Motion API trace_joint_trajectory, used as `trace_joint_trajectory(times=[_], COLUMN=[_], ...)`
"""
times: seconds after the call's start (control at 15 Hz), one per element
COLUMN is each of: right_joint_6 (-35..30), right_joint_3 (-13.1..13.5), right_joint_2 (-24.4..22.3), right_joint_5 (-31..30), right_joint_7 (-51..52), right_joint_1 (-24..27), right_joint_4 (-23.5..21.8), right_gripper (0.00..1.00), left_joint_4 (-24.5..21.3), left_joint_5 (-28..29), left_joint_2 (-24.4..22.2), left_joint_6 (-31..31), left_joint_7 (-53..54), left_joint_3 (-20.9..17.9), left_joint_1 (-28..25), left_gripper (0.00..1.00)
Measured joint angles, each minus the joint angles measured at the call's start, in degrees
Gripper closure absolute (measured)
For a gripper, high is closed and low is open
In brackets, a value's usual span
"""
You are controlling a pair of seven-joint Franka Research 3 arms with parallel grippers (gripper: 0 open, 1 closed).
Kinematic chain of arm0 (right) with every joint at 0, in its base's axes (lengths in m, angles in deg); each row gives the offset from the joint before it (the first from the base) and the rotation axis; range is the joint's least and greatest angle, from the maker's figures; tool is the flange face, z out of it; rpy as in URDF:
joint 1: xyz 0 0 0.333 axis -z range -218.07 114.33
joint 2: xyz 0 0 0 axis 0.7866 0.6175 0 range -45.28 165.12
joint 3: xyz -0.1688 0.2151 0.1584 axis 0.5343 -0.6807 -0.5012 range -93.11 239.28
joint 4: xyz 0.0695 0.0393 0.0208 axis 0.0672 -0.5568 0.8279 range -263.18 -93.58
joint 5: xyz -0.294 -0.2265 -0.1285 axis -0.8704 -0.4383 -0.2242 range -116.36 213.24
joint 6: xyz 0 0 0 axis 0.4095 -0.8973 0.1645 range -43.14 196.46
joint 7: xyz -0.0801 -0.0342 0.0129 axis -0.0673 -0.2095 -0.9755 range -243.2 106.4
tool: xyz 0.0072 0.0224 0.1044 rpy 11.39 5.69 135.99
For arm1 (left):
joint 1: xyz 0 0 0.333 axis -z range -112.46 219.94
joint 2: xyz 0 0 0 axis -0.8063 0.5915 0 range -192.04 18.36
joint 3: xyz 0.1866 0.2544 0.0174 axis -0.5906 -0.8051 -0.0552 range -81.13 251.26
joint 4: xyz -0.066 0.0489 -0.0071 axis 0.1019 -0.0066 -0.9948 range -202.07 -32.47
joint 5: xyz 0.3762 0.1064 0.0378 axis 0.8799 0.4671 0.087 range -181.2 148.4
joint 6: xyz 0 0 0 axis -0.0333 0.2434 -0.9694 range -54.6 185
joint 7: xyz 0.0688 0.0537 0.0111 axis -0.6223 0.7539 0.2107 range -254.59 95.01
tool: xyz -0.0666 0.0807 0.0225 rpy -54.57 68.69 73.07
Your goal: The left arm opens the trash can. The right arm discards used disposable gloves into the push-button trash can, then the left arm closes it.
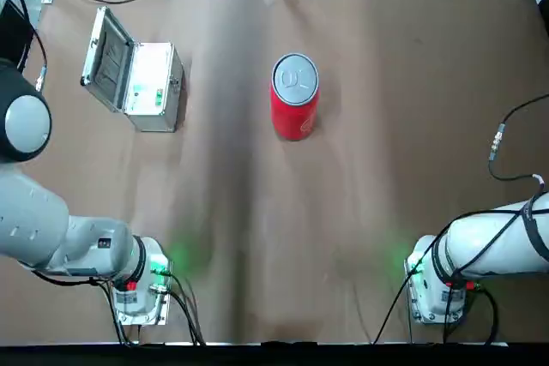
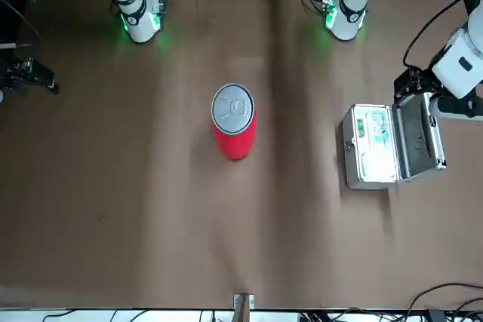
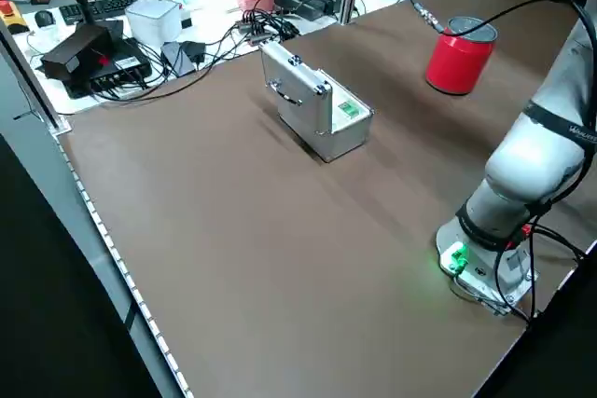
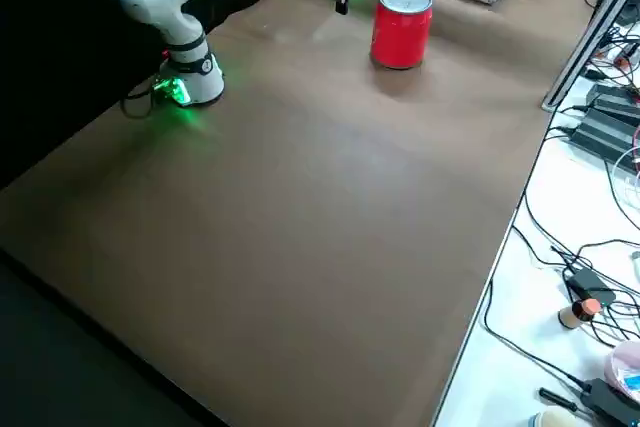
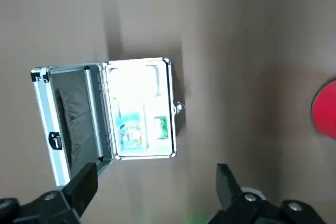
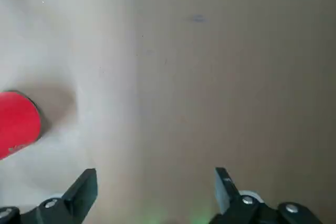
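The trash can (image 1: 294, 105) is a small red cylinder standing mid-table, its round silver-grey lid (image 2: 232, 106) down. My left gripper (image 5: 157, 182) hangs open high above the silver case, its fingers wide apart with nothing between them; the front view shows it as black fingers (image 2: 411, 84) next to the case. My right gripper (image 6: 155, 182) is also open and holds nothing, high over bare table with the trash can (image 6: 18, 121) off to one side. It sits at the front view's left edge (image 2: 30, 75). The disposable gloves are out of view.
A silver hinged case (image 1: 146, 87) stands open at the back left, lid tilted up, with a white interior and green labels (image 5: 139, 124). Brown table cover (image 1: 369, 195) spreads around the can. Cables and devices (image 3: 103, 48) lie beyond the table's edges.
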Motion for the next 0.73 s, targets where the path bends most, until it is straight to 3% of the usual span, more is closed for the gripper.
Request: trace_joint_trajectory(times=[0.73], right_joint_6=[0.0], right_joint_3=[0.0], right_joint_2=[0.0], right_joint_5=[0.0], right_joint_7=[0.0], right_joint_1=[0.0], right_joint_4=[0.0], right_gripper=[0.01], left_joint_4=[-0.25], left_joint_5=[0.02], left_joint_2=[0.33], left_joint_6=[0.61], left_joint_7=[0.21], left_joint_3=[-0.07], left_joint_1=[0.31], left_gripper=[0.0])
